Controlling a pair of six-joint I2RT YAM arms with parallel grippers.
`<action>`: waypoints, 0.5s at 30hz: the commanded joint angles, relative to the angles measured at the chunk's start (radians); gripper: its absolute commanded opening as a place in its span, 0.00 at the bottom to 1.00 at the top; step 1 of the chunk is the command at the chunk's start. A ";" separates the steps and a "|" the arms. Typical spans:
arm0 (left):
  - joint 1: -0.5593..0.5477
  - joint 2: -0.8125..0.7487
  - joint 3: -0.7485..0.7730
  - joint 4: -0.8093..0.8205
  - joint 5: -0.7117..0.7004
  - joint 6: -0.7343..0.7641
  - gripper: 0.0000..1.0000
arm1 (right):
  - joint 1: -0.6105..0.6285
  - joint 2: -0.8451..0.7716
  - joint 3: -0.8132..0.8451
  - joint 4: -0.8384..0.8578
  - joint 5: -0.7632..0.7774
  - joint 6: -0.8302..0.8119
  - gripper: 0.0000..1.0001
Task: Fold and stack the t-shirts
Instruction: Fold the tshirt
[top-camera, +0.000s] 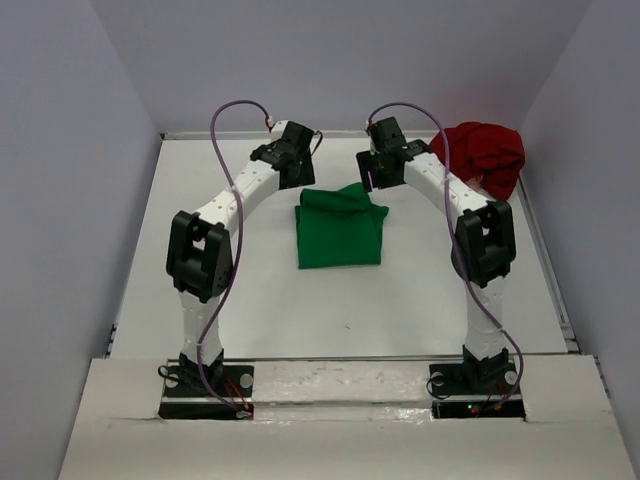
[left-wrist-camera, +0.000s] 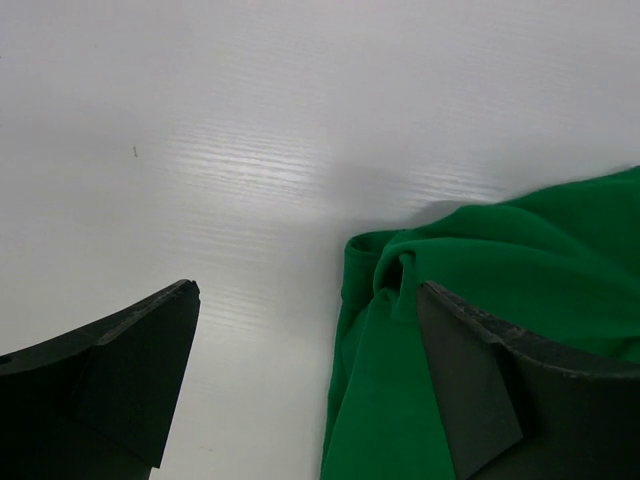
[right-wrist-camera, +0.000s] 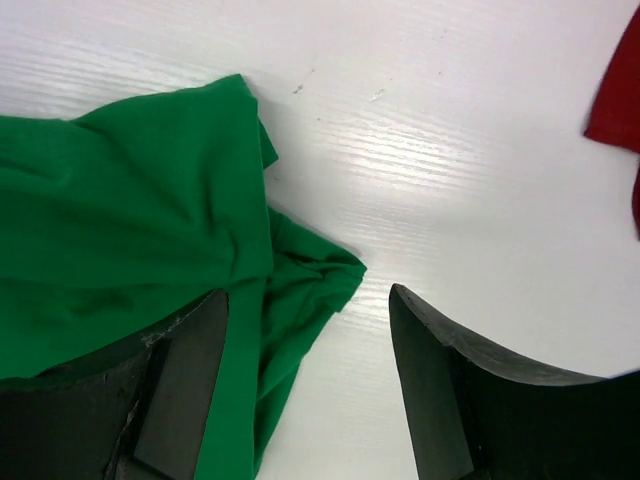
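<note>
Folds of the bright green t-shirt (top-camera: 340, 232) form a rumpled rectangle at frame centre. The dark red t-shirt (top-camera: 483, 155) lies bunched at upper right. Left gripper (left-wrist-camera: 308, 292) and right gripper (right-wrist-camera: 308, 292) both gape wide, holding nothing, over the green shirt's upper corners.

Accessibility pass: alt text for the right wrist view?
A rumpled green t-shirt fills the left side of a white table; the right gripper's open jaws straddle its corner from below. A dark red t-shirt edge shows at upper right.
</note>
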 joint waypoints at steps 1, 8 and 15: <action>-0.017 -0.147 -0.055 0.007 -0.040 0.010 0.99 | -0.007 -0.087 -0.034 0.021 -0.027 -0.016 0.71; -0.018 -0.160 -0.094 0.034 0.002 0.022 0.98 | -0.007 -0.092 -0.107 0.049 -0.090 -0.009 0.70; -0.017 -0.074 0.000 -0.001 0.054 0.032 0.93 | -0.007 -0.049 -0.078 0.050 -0.099 -0.007 0.70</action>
